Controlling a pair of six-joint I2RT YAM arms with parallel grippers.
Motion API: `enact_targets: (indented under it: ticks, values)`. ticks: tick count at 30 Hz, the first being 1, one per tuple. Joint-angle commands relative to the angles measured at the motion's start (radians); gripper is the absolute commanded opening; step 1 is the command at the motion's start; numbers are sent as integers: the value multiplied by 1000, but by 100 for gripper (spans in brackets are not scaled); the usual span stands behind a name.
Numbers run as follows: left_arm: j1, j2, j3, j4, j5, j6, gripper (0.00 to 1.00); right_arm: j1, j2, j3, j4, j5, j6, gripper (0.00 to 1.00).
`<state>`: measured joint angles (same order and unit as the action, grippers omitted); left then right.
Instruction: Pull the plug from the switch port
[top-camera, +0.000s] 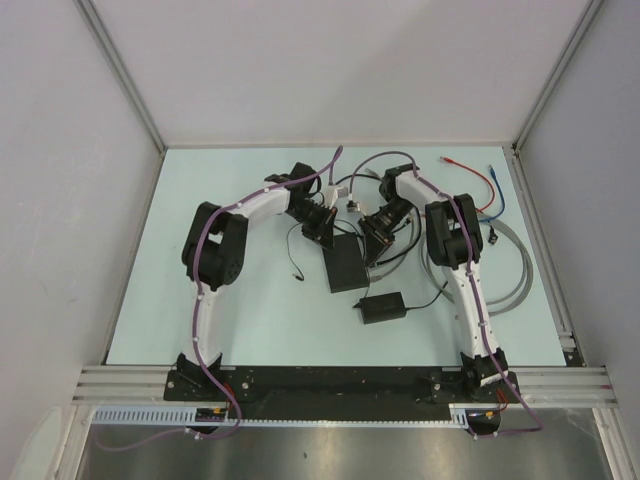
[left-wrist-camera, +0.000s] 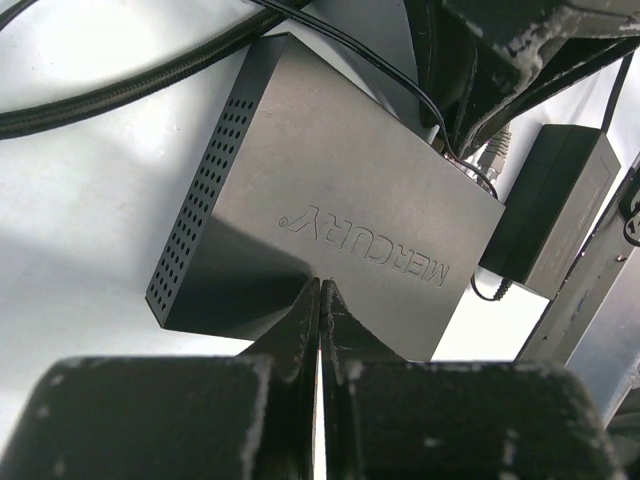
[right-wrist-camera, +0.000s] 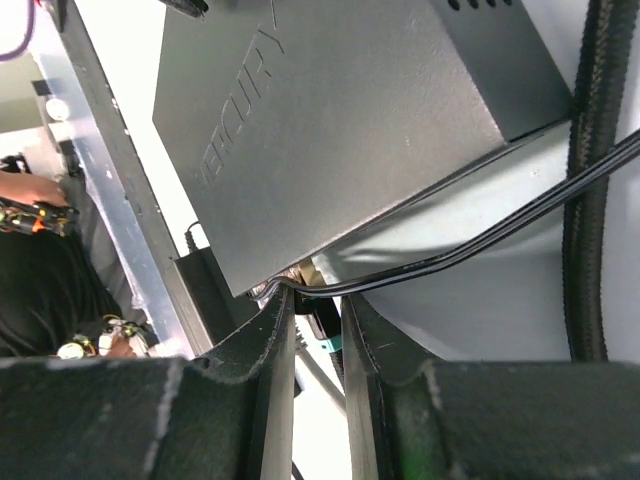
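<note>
Pale table (top-camera: 180, 200) carried the switch (top-camera: 345, 262) at centre. Left gripper (left-wrist-camera: 320, 300), closed, pressed its top, likely bracing it, while right gripper (right-wrist-camera: 318, 315) pinched the plug (right-wrist-camera: 322, 330) at the edge port (right-wrist-camera: 300, 272).

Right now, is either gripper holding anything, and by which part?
The right gripper looks closed on the plug, by its sides, at the edge of the black box. The left gripper is shut on nothing.

Light: bright, even, from above.
Table (left-wrist-camera: 90, 230): I see white glare.
Left fingers (left-wrist-camera: 295, 335): blurred up close.
</note>
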<state>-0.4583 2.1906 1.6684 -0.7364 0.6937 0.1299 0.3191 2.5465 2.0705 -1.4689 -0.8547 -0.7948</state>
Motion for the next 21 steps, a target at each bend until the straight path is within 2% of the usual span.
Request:
enact_targets:
  ticks: [1,6,10,13,17,21]
  values:
    - [-3,40,11,8,-45,7,0,-8,21,-6,12,307,-69,0]
    - [-3,37,10,5,-43,8,0,-34,14,13,-11,272,-96,0]
    - [-3,34,8,3,-40,8,0,-61,3,43,-48,151,-103,0]
    - [-3,17,27,0,-33,17,0,-75,-64,30,-45,79,-135,0]
    - [3,-3,62,8,3,-2,0,-77,-146,92,-33,59,-113,0]
    - [3,-14,99,15,61,-33,0,-94,-218,160,8,107,-12,0]
